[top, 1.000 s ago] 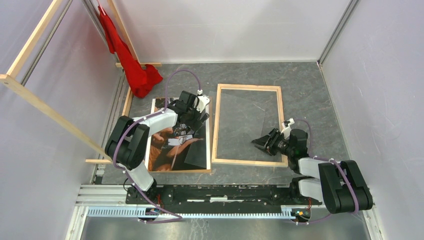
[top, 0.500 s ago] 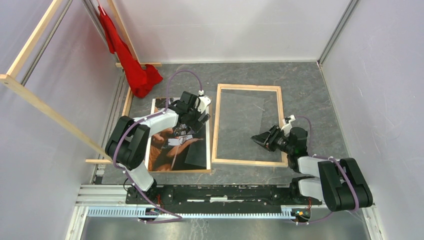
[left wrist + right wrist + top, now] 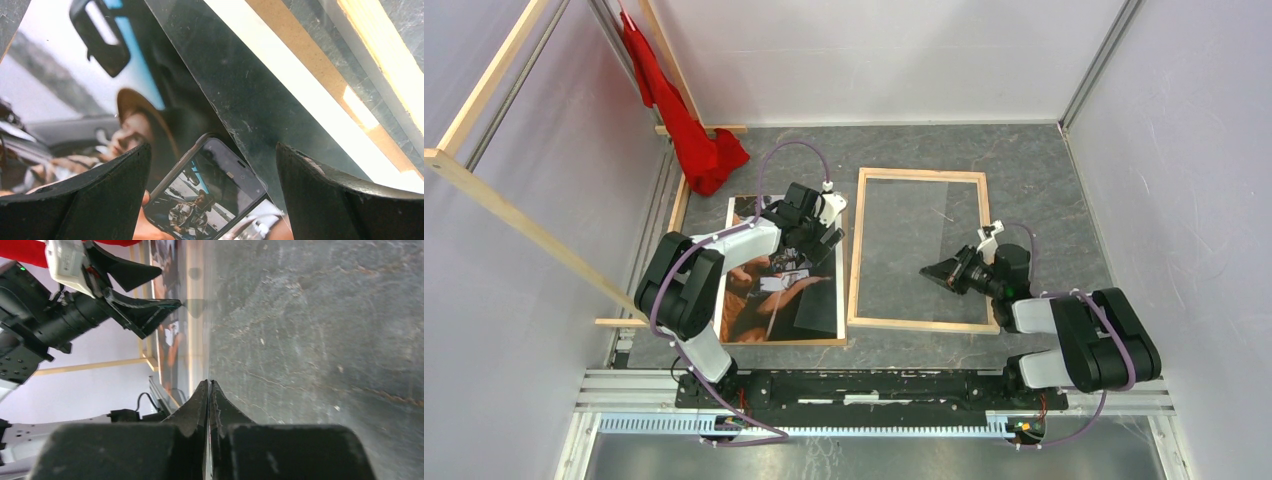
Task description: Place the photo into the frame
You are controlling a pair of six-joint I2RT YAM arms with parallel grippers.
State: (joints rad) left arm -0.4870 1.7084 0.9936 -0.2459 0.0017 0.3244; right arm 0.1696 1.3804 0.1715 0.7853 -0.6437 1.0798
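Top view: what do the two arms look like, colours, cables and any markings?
The left arm and right arm are built alike: bulky black joint housings joined by white links, with mauve cables looping from base to wrist and a small white block at each wrist. The left pincer and right pincer have black, wedge-shaped fingers, matte and lightly scuffed. No lettering shows.

The photo (image 3: 75,100) is seen as smooth printed paper, the frame (image 3: 855,250) as pale bare wood, the table (image 3: 1034,180) as matt, stone-patterned.
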